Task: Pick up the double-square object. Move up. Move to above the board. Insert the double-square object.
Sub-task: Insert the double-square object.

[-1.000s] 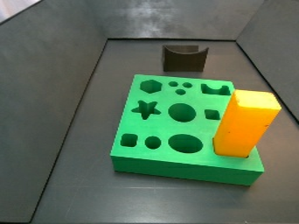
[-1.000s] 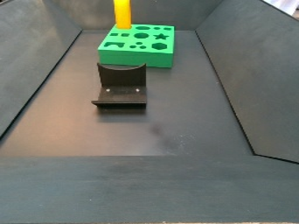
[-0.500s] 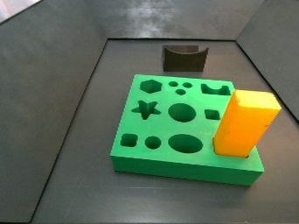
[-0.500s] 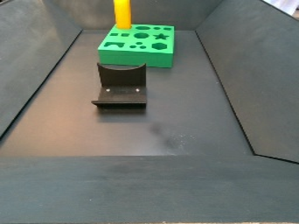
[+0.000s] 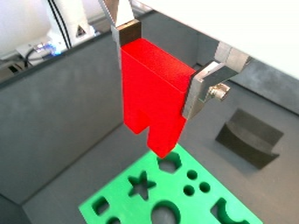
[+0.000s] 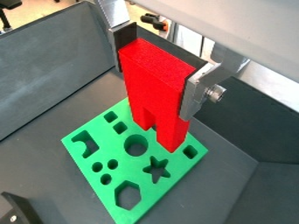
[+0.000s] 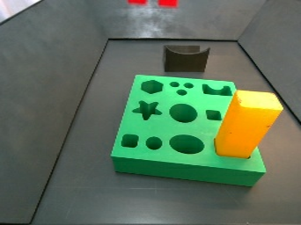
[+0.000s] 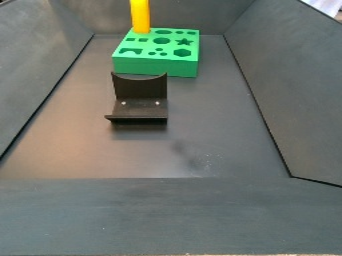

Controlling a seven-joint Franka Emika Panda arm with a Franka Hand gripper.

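- Dark grey matte walls and a smooth dark floor (image 8: 201, 140) form the enclosure in both side views.
- On the floor lies the board (image 7: 177, 132), a thick green square slab with cut-out holes: a star, a hexagon, circles, squares.
- An orange-yellow block (image 7: 247, 123), tall and rectangular, stands upright in the board at one corner.
- The fixture (image 8: 138, 96), a dark L-shaped bracket, stands on the floor just beside the board.
- The gripper (image 6: 163, 66) is high above the board, and its flat silver fingers (image 6: 197, 90) are clenched on the double-square object (image 6: 156, 92).
- This bright red block has smooth faces and a forked lower end; it hangs upright, clear of the board's holes.
- In a side view only its red lower tips show at the upper edge.
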